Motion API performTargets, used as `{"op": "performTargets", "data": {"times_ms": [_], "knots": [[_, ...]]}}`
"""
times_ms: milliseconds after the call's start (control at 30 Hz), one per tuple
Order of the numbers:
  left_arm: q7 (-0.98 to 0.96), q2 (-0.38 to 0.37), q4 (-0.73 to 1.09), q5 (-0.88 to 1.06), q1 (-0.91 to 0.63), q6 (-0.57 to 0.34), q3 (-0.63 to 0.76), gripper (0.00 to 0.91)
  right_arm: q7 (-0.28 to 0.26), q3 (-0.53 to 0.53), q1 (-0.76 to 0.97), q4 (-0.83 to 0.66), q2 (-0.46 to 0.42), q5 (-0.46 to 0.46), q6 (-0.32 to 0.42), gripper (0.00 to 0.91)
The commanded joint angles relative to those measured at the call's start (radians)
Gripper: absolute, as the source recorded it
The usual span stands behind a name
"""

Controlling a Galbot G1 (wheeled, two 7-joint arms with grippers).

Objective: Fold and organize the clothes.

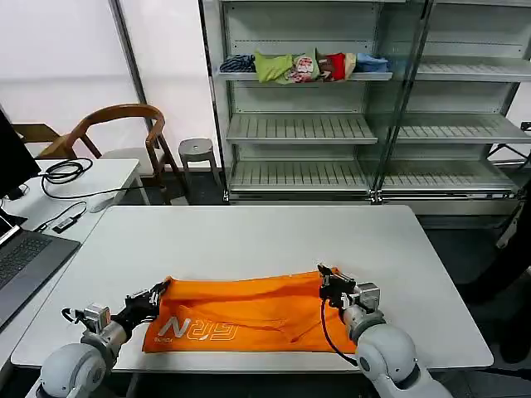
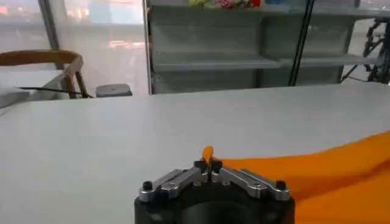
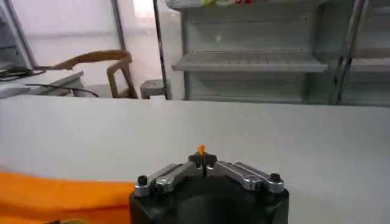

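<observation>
Lying across the near part of the white bench (image 1: 265, 240), the bright orange soft fabric T-shirt with white block lettering (image 1: 249, 311) is folded into a long band. The left end effector (image 1: 158, 296) pinches its left far corner; the right end effector (image 1: 325, 278) pinches its right far corner, fingers pressed together on cloth.

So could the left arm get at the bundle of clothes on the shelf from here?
Probably not. The left pincer is shut on the shirt at the near table edge, and the bundle sits on a high shelf beyond the whole table.
</observation>
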Motion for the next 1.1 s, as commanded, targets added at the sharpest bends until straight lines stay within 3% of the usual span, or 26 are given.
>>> {"op": "performTargets", "data": {"times_ms": [33, 1100], "knots": [[0.002, 0.0, -0.011, 0.005, 0.022, -0.002, -0.001, 0.02, -0.001, 0.005, -0.023, 0.008, -0.003, -0.003, 0.002, 0.0], [0.001, 0.001, -0.03, 0.046, 0.085, -0.009, -0.012, 0.02, -0.004, 0.015, -0.121, 0.056, -0.03, -0.037, -0.014, 0.0]]}}
